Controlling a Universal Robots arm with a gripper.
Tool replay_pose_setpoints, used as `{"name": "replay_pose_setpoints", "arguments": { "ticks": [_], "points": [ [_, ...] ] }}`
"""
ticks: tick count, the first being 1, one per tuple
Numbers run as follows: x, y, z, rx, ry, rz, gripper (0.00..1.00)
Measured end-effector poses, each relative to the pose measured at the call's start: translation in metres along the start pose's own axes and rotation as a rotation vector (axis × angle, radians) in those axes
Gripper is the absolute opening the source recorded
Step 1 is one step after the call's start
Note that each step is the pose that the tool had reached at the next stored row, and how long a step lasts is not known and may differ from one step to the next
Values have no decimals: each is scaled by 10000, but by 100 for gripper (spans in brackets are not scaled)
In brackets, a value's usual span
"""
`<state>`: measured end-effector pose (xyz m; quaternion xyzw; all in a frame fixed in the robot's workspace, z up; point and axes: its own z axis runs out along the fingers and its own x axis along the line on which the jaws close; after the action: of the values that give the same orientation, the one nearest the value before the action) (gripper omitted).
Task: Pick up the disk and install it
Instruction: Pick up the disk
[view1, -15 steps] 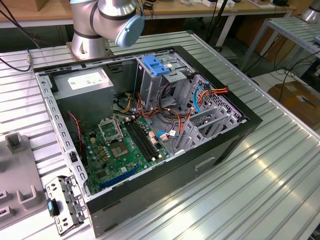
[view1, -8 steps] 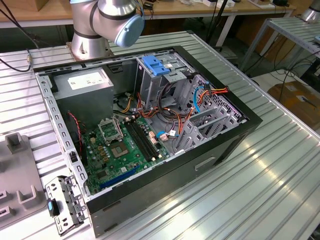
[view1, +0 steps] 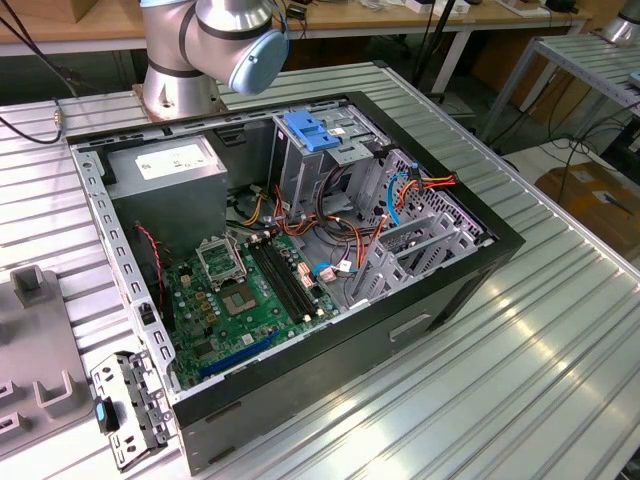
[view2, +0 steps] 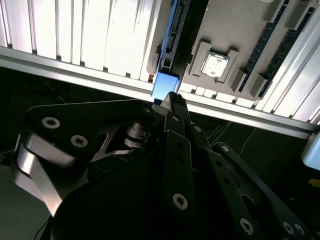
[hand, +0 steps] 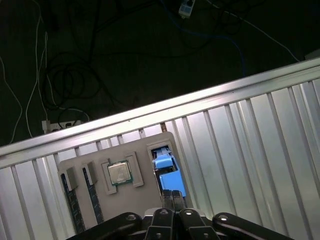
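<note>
The disk (hand: 164, 164) stands on edge in a slot of a grey holder (hand: 95, 210) near the edge of the ribbed metal table. Its blue bracket end (view2: 164, 86) faces me in both wrist views. My gripper (hand: 173, 193) is right at that blue end. Its fingers (view2: 172, 107) are drawn close together on the disk, which still sits in the slot. In the exterior view part of the grey holder (view1: 35, 340) lies at the left edge.
An open computer case (view1: 470, 270) lies on the table with a motherboard (view1: 250, 290), a grey box with a white sticker (view1: 165, 165) and a light-blue latch plate (view1: 310, 132). The holder also carries a processor chip (hand: 120, 173) and memory sticks (hand: 72, 200). Beyond the table edge (hand: 150, 112) lies dark floor with cables.
</note>
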<state>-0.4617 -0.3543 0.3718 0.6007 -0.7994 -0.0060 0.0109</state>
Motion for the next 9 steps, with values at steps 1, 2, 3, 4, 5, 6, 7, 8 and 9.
{"name": "replay_pose_setpoints", "arguments": {
  "ticks": [1,2,3,4,5,6,7,8,9],
  "points": [
    [0,0,0,0,0,0,11],
    [0,0,0,0,0,0,11],
    [0,0,0,0,0,0,11],
    [-1,0,0,0,0,0,11],
    [-1,0,0,-1,0,-7,11],
    [-1,0,0,0,1,-40,11],
    [-1,0,1,7,3,-137,11],
    [-1,-1,12,34,-2,-319,11],
    [-2,0,21,42,-2,-420,11]
  ]
}}
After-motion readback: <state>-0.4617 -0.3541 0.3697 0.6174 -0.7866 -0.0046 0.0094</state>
